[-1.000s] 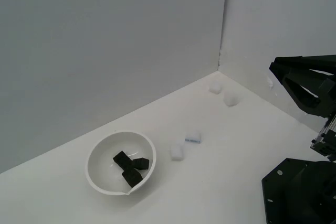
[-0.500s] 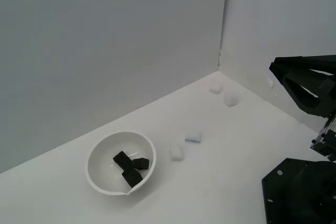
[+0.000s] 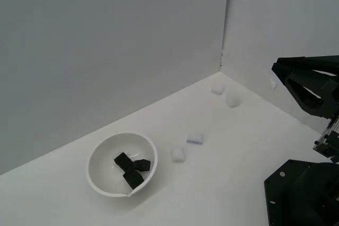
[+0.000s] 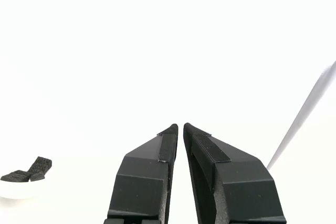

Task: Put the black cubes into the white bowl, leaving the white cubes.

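Three small matte black cubes (image 3: 131,167) lie in the wide glossy white bowl (image 3: 100,175) on the white bench (image 3: 233,152); pale white cubes (image 3: 179,154) barely show. The empty black claw (image 4: 180,127), tips nearly together, is frame-cropped. Nothing has shifted since earlier.

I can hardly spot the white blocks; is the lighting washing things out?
Yes. In the wrist view the background is blown out to plain white, leaving only the gripper and black cubes readable. The exterior view is softer: white cubes cast faint shadows beside the white bowl.
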